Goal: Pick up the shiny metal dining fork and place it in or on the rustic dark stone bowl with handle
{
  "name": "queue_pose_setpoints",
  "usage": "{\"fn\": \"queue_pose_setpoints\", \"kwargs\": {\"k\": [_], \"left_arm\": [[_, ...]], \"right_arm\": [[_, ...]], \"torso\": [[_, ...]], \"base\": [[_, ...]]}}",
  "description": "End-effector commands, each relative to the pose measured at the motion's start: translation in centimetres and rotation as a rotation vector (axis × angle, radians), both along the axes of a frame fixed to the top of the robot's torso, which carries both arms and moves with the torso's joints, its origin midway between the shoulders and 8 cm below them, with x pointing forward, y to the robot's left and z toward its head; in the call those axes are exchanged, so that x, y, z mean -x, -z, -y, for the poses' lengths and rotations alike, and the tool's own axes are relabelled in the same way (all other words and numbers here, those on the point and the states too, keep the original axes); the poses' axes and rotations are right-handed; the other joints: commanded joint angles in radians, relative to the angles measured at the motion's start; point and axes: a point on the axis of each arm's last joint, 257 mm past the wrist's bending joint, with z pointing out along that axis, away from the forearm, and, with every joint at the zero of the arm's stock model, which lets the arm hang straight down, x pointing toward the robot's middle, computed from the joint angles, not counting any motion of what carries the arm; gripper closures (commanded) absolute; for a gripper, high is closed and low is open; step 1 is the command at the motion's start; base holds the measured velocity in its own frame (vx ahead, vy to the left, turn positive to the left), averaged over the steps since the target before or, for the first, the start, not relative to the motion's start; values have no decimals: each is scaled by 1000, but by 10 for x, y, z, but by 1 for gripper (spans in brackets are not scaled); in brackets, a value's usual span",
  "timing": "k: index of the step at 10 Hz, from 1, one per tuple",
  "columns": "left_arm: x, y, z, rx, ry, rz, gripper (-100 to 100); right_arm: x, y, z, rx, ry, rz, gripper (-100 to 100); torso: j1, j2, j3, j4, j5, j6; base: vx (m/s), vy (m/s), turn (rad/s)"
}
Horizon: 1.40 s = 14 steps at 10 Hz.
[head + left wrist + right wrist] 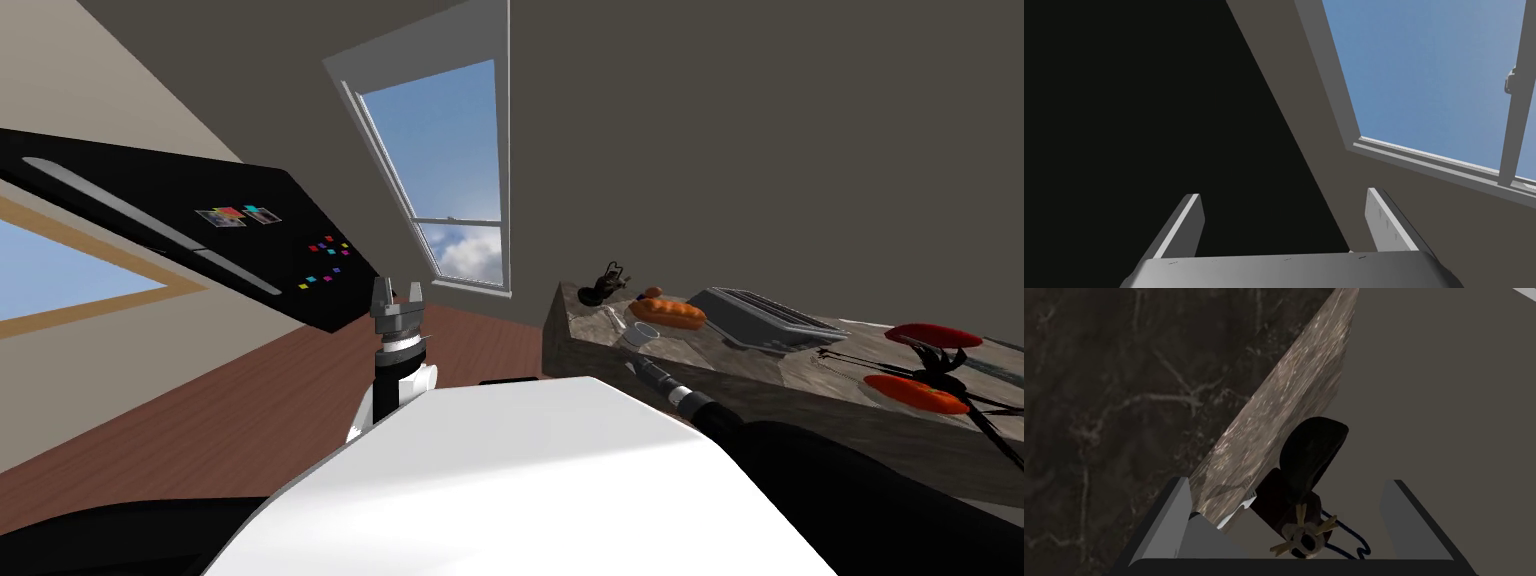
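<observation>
Your right hand [1289, 483] gapes wide before dark round bowl [1314, 448] on mottled brown stone worktop [1304, 388]; left hand [397, 288] raised, gaping too.

The left arm [388, 378] stands upright beside the chest, and the left gripper [396, 290] points up with its jaws wide apart. The right arm [700, 405] stretches forward. The right gripper [1289, 485] has its jaws spread too, apparently angled downward.

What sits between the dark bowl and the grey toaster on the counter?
An orange bun lies between the bowl and the toaster on the counter. This shows in the head view.
</observation>
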Motion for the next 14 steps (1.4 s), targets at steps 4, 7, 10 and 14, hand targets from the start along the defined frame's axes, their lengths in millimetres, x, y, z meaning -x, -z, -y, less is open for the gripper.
{"fn": "queue_pose_setpoints", "kwargs": {"k": [4,7,10,14], "left_arm": [[0,0,0,0,0,0,0],[0,0,0,0,0,0,0],[0,0,0,0,0,0,0],[0,0,0,0,0,0,0]], "right_arm": [[36,13,41,93,-13,-174,-100],[72,20,78,165,-9,-320,-100],[85,19,96,211,-23,-393,-100],[128,17,140,307,-24,-579,-100]], "torso": [[-1,0,0,0,0,-1],[-1,-1,-1,0,0,0],[-2,-1,-1,0,0,0],[-4,-2,-1,-1,-1,0]], "base": [[72,30,168],[84,23,186],[81,4,135],[104,-22,196]]}}
